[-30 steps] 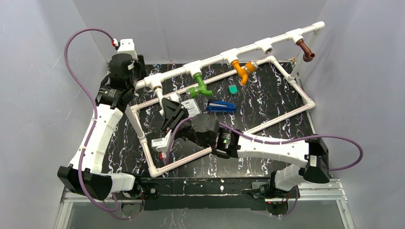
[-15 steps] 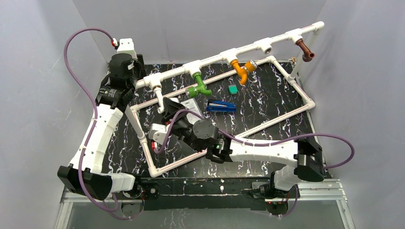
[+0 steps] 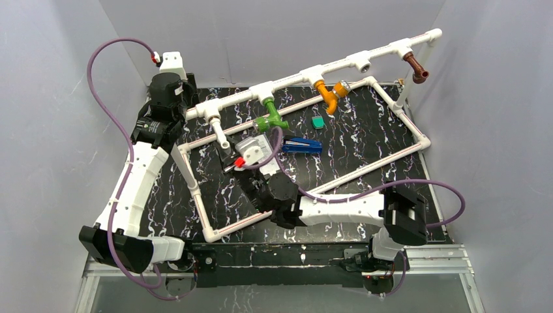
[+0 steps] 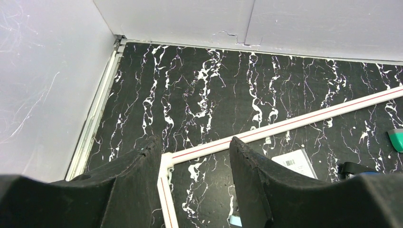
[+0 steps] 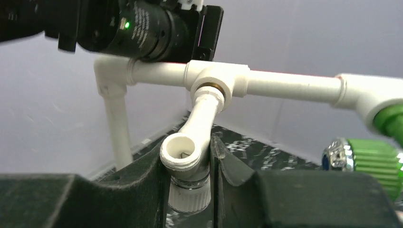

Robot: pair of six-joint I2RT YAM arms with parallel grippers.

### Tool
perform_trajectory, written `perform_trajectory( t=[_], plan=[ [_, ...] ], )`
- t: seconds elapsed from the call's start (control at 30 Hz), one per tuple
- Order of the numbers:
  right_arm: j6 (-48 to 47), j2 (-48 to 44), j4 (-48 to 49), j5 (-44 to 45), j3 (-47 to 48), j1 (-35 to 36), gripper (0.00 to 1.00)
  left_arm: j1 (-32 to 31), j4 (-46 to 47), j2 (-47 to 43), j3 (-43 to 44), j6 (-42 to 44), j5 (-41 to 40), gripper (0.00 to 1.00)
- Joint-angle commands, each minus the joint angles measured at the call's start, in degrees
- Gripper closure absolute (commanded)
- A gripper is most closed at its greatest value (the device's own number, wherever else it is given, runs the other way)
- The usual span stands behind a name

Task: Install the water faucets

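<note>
We grip the white faucet (image 5: 202, 118) at the left tee (image 5: 223, 76).
Right gripper (image 5: 187, 159) clamps it; green faucet (image 5: 375, 161) just right; left gripper (image 4: 195, 156) gapes empty, far left.

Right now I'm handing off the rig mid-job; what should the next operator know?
Left gripper: open, empty, above the table near its far-left corner.
Right gripper: shut on the white faucet, whose stem sits in the leftmost tee.
Done: green faucet, orange faucet and brown faucet hang from their tees.
Left: finish the white one (tightness cannot be told); the empty tee between orange and brown.
</note>
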Motion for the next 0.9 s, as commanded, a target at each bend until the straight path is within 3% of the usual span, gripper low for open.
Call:
perform_trajectory(
  t=[0.0, 0.3, 0.57, 0.87],
  plan=[
    [25.88, 1.51, 10.20, 5.27, -0.07, -1.14, 0.99, -2.60, -12.55, 3.10, -4.83, -2.10, 5.52, 0.47],
    [49.78, 0.84, 13.87, 10.39, -1.56, -1.42, 0.99, -2.58, -12.39, 2.69, -5.08, -2.16, 5.76, 0.47],
    [73.64, -0.33, 7.76, 10.36, -1.48, -2.01, 0.99, -2.62, -12.13, 2.58, -5.28, -2.28, 5.81, 0.47],
    [89.72, -0.05, 6.75, 8.62, -0.92, -3.24, 0.99, -2.58, -12.02, 2.06, -5.93, -2.36, 5.95, 0.47]
  ],
)
